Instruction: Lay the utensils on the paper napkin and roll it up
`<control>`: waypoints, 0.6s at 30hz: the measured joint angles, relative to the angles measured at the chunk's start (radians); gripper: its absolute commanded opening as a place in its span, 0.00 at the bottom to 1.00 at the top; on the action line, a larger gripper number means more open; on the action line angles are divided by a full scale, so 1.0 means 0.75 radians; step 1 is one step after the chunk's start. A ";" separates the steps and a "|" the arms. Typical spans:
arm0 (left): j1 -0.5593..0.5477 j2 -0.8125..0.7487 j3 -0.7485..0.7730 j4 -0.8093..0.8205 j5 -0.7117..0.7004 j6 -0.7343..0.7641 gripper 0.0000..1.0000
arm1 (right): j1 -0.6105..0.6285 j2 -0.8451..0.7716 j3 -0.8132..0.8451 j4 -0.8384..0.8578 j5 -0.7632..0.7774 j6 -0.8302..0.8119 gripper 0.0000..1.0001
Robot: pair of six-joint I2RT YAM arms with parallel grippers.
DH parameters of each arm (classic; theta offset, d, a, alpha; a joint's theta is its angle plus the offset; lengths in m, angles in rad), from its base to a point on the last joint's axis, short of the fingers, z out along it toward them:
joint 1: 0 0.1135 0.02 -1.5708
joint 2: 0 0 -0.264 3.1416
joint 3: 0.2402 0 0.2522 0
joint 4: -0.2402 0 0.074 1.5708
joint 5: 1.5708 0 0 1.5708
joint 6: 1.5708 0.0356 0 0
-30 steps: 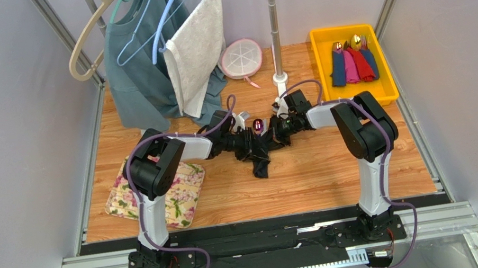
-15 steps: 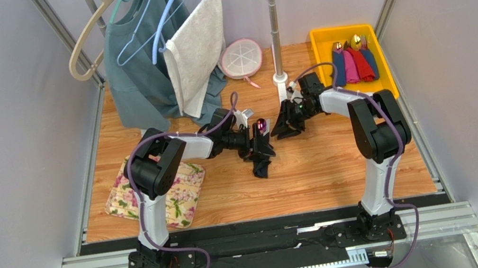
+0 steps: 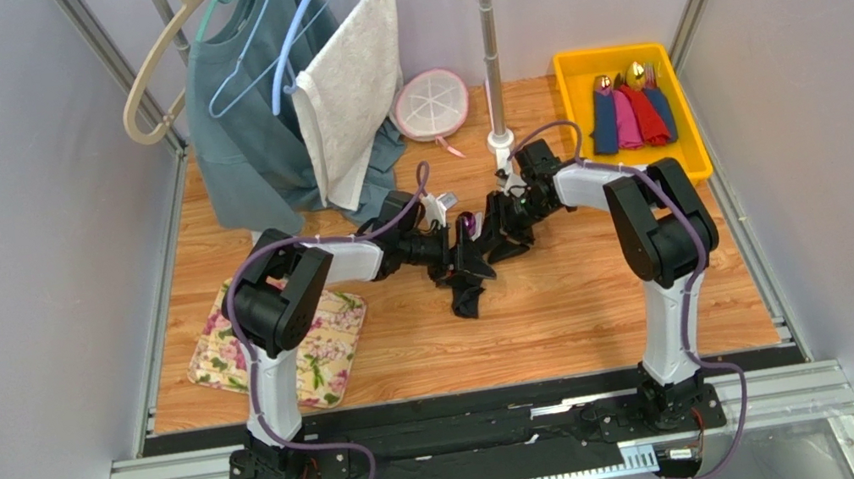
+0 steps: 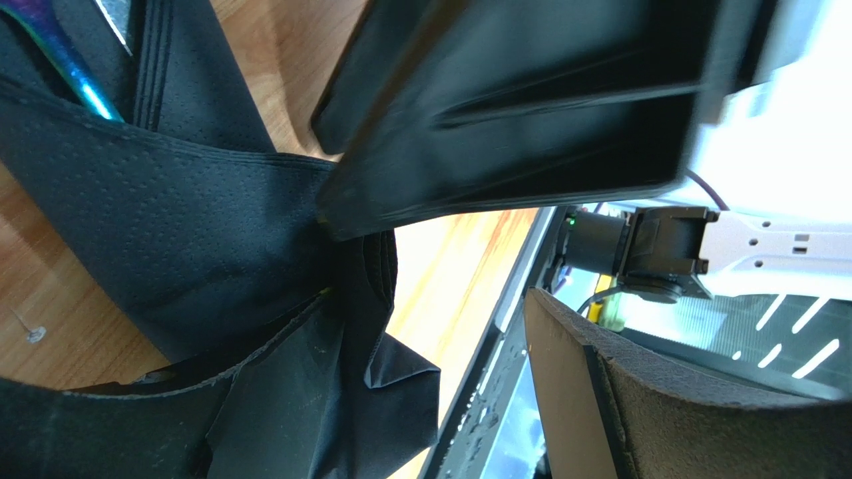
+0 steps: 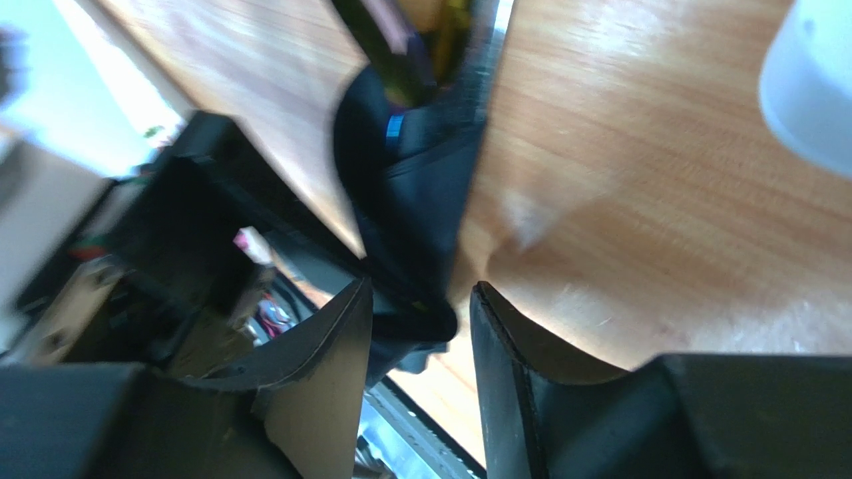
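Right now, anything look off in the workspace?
Yes: the black paper napkin, between the left end effector and right end effector, is a crumpled bunch, not a neat roll; a loose tail sticks out its near end. The spoon pokes its iridescent bowl out the far end.

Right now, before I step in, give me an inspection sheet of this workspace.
Surface: wooden table, no spills seen.
Job's things: black napkin loosely bundled around the utensils mid-table, not a neat roll.
Clutter: floral mat, yellow tray holding rolled napkins, pink round item.
Grippers: left gripper against the napkin, grip unclear; right gripper partly open and closing, straddling the napkin's end.
Cables: purple cables looped along both arms.
Surroundings: shirt and towel on hangers, upright pole, grey walls.
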 measured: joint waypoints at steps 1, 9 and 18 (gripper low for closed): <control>-0.002 0.000 0.003 -0.006 -0.001 0.009 0.78 | 0.003 0.009 0.000 -0.004 0.005 -0.007 0.36; -0.012 -0.008 0.013 -0.039 -0.011 0.068 0.79 | 0.007 0.035 0.003 -0.029 0.004 -0.053 0.13; -0.018 -0.029 0.005 -0.038 -0.033 0.079 0.74 | 0.007 0.068 0.030 -0.085 0.004 -0.159 0.00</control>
